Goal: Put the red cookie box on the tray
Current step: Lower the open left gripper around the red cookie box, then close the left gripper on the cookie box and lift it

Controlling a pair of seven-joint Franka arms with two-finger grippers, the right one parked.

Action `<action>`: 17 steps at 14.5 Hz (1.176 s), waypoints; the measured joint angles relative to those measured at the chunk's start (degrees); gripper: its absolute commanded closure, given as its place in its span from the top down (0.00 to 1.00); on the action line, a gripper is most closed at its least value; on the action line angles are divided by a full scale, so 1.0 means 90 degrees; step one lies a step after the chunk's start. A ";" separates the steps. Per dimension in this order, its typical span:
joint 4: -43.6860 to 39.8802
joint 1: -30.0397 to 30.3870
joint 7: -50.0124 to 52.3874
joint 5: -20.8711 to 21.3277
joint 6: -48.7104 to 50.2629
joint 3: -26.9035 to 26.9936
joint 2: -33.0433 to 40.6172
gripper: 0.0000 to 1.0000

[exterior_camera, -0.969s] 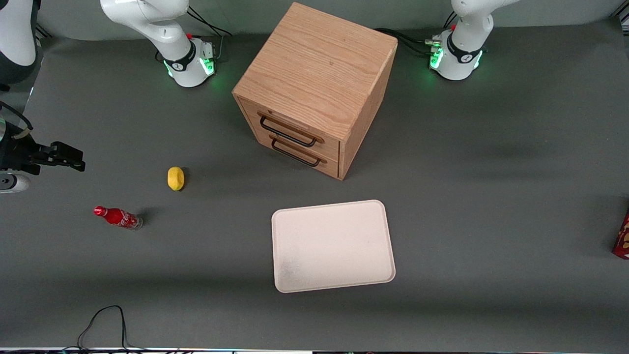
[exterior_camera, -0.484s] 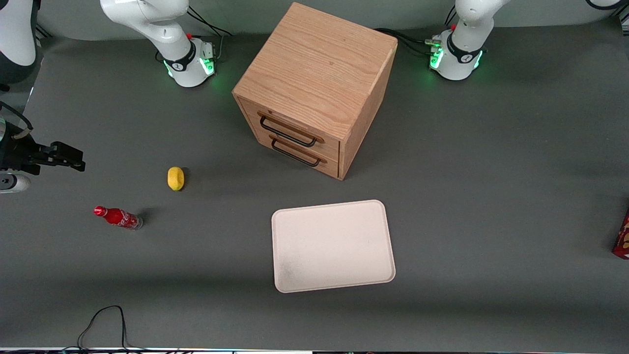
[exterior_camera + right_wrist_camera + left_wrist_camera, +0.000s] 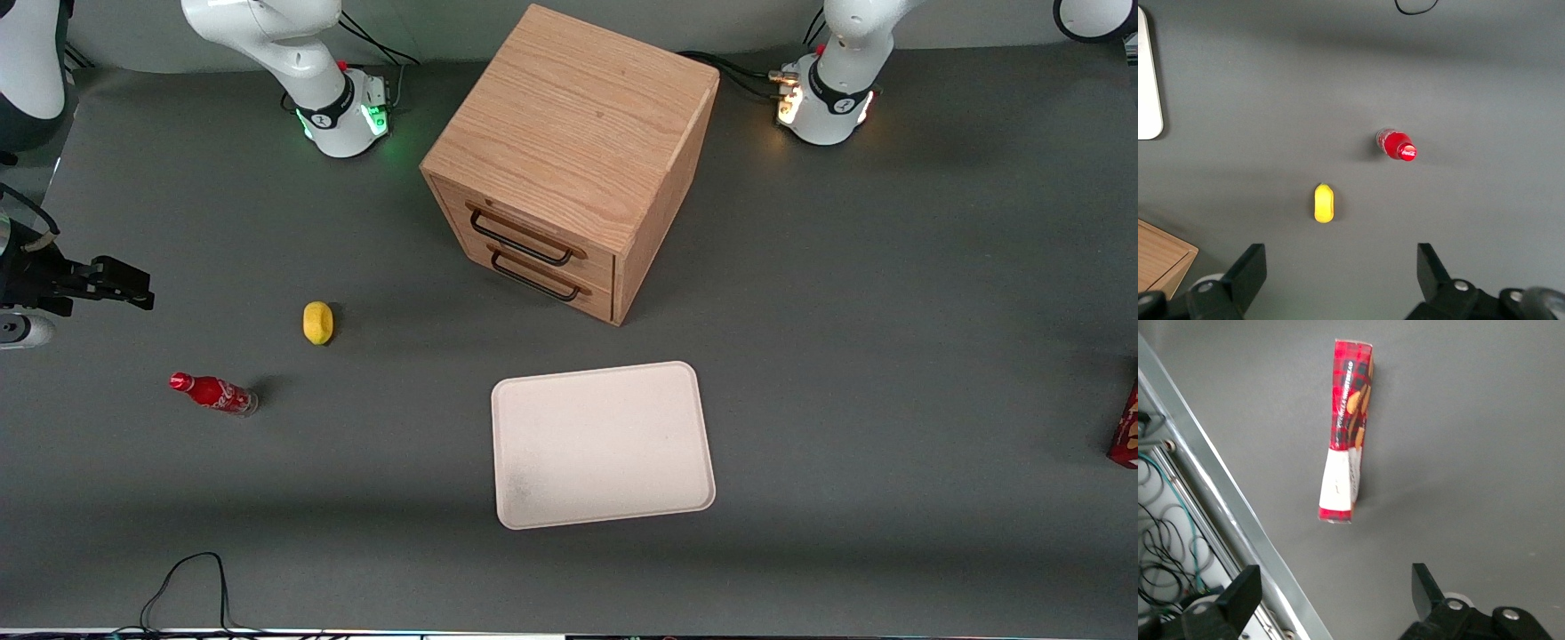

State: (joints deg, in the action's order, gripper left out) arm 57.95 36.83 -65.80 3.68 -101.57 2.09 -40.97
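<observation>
Grey matte tabletop is filling every view, with a cable loop (image 3: 182, 582) lying nearest the front camera at the table edge.

Against the earlier front frames: the light ring on the working arm's base (image 3: 822, 102) is now glowing amber-white where it was green a second ago. The top-corner arm segment has crept slightly more into frame. Nothing on the table has shifted.

Tray (image 3: 603, 444) is sitting flat, cream-white, bare, nearer the front camera than the wooden cabinet (image 3: 573, 160). Cabinet is standing with both drawers shut, handles facing the front camera at an angle.

Red cookie box (image 3: 1125, 427) is showing only as a sliver at the frame edge, toward the working arm's end of the table, well apart from the tray. Not on the tray yet.

Wrist camera on the working arm: the same box (image 3: 1346, 430) is lying on its long narrow side on the grey mat, white end panel toward the gripper (image 3: 1335, 600). Metal table rail (image 3: 1225, 500) is running just beside it. Gripper is hovering above the mat, fingers spread wide, holding nothing, clear of the box. Box is sitting roughly along the line between the two fingertips, ahead of them.

Toward the parked arm's end: cola bottle (image 3: 213, 393) is lying on its side, lemon (image 3: 317, 322) sitting a little farther from the front camera.
</observation>
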 measured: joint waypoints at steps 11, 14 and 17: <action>0.0209 -0.0237 -0.0380 -0.0005 -0.1949 -0.0158 -0.1403 1.00; 0.0358 -0.0239 -0.0382 -0.0004 -0.2328 -0.0255 -0.1518 0.99; 0.0402 -0.0238 -0.0390 -0.0004 -0.2335 -0.0268 -0.1541 0.99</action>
State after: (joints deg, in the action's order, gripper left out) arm 61.57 34.69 -69.31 3.64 -122.58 -0.32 -54.84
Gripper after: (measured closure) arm 0.004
